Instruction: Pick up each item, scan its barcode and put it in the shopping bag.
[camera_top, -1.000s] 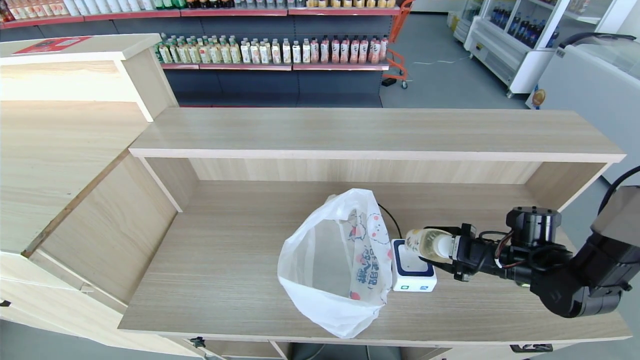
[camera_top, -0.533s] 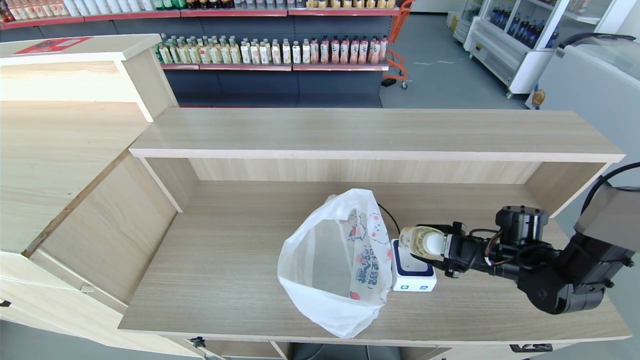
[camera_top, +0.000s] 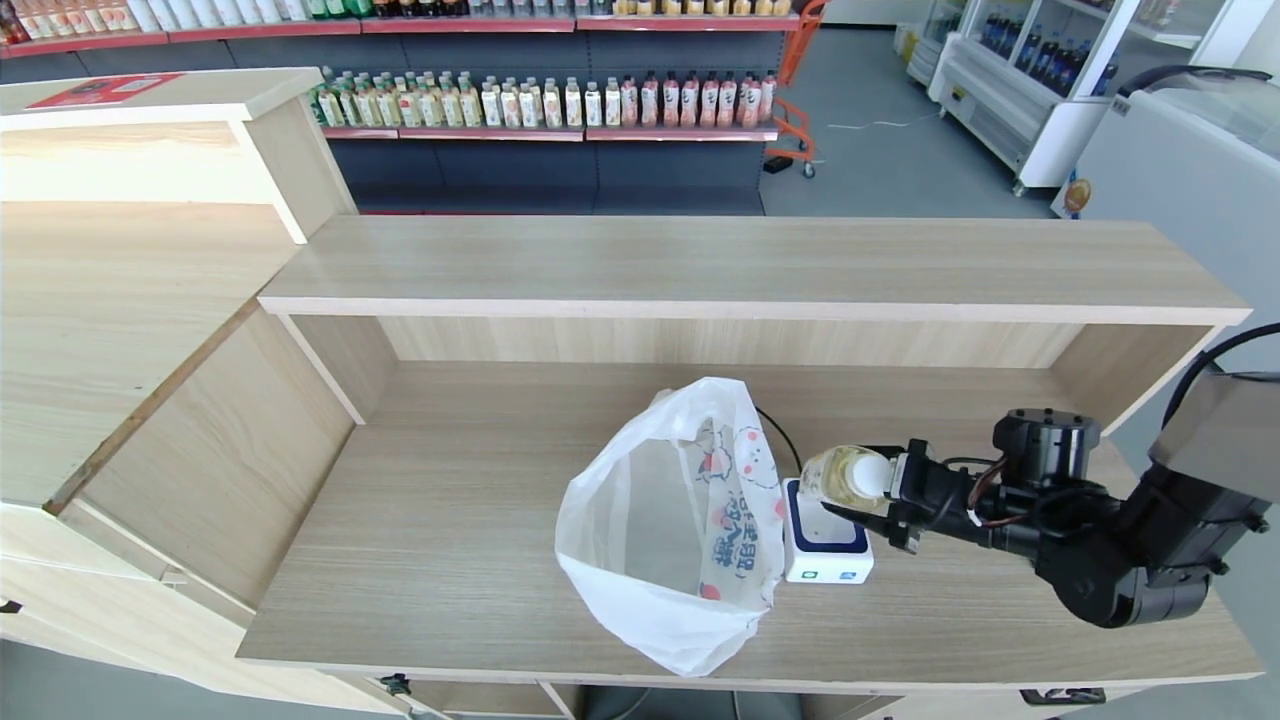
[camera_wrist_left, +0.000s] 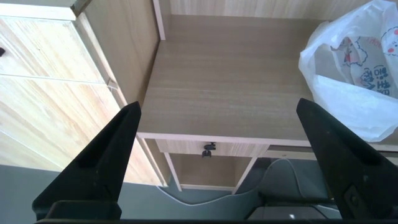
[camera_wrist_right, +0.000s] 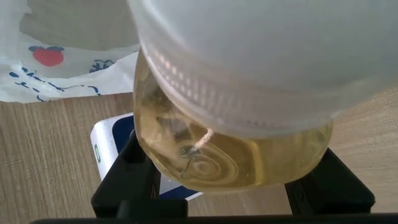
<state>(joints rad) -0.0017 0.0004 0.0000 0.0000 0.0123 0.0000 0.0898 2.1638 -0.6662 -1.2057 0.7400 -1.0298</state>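
My right gripper (camera_top: 855, 492) is shut on a bottle (camera_top: 838, 475) of yellowish drink with a white cap, held on its side just above the white and blue barcode scanner (camera_top: 822, 545). In the right wrist view the bottle (camera_wrist_right: 236, 143) sits close up over the scanner (camera_wrist_right: 115, 149). The white shopping bag (camera_top: 672, 520) stands open on the counter, directly left of the scanner, and its edge (camera_wrist_right: 68, 68) lies beside the bottle. My left gripper (camera_wrist_left: 217, 162) hangs open off the counter's front left corner, with the bag (camera_wrist_left: 357, 68) farther off.
The wooden counter (camera_top: 450, 520) has a raised back shelf (camera_top: 740, 265) and side walls. A black cable (camera_top: 782, 435) runs behind the bag to the scanner. Store shelves of bottles (camera_top: 540, 100) and fridges stand beyond.
My right gripper has carried the bottle slightly leftward, still over the scanner, tilting the bottle a little. The bag and scanner have not moved.
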